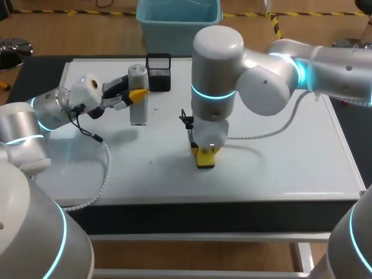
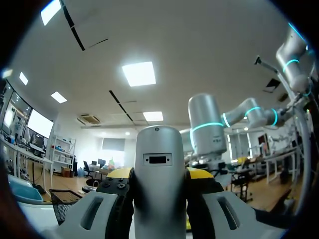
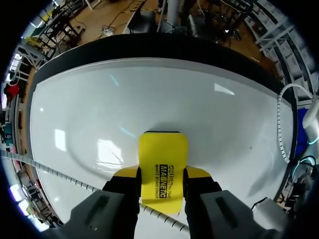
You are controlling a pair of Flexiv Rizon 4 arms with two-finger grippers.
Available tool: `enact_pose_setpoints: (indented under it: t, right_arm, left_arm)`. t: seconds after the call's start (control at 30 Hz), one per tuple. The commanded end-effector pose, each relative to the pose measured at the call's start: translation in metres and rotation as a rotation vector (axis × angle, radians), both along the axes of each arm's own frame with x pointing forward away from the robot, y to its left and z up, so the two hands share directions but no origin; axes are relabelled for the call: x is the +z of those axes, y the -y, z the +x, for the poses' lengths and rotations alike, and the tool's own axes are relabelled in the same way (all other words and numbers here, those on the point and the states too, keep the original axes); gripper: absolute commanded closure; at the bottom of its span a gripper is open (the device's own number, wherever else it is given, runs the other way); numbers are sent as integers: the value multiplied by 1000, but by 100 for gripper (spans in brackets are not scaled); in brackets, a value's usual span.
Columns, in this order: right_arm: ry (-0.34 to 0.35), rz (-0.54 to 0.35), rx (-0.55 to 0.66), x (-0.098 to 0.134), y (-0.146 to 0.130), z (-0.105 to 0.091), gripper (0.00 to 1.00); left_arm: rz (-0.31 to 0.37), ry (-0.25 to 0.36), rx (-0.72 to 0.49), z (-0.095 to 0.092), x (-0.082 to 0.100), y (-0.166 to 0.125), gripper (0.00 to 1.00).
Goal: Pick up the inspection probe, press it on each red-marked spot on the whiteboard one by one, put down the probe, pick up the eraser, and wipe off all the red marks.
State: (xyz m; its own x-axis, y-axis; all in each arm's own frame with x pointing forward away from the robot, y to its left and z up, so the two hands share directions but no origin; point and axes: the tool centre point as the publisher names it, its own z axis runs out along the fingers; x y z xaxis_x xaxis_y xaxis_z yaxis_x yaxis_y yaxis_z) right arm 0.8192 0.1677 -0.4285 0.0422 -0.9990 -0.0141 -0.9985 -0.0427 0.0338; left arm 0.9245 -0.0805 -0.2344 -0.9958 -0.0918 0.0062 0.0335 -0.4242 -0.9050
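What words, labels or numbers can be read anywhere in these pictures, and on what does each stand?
"MAGNETIC": black print on the yellow eraser in the right gripper.
Smaller lines beside it: too small to read.
On the probe and the whiteboard: no readable print.

Two robot arms are built of smooth, silver-grey rounded cylinders: the left arm (image 1: 23,136) and the right arm (image 1: 261,81). A glowing cyan light ring (image 1: 213,92) bands each joint. The left wrist carries a white rounded housing (image 1: 87,88) with a tan circular centre. Thin black cables (image 1: 87,129) and a white ribbed conduit (image 1: 106,174) trail from the wrists. The left gripper (image 1: 138,95) and right gripper (image 3: 162,173) have black fingers (image 3: 124,193) with grey inset panels (image 3: 102,211) and bright yellow tips (image 3: 197,173).
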Motion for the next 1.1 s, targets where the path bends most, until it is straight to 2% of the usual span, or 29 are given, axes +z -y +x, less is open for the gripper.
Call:
enact_pose_setpoints:
  t: [0.03,0.53,1.1]
  right_arm:
    - [-5,-4,-5,-7,9,2,100]
    - [-6,-32,-124,-5,60,3,100]
    - [52,-57,-237,23,113,10,100]
  left_arm:
    - [-2,2,0,0,0,0,100]
    - [-2,2,0,0,0,0,100]
    - [-2,2,0,0,0,0,100]
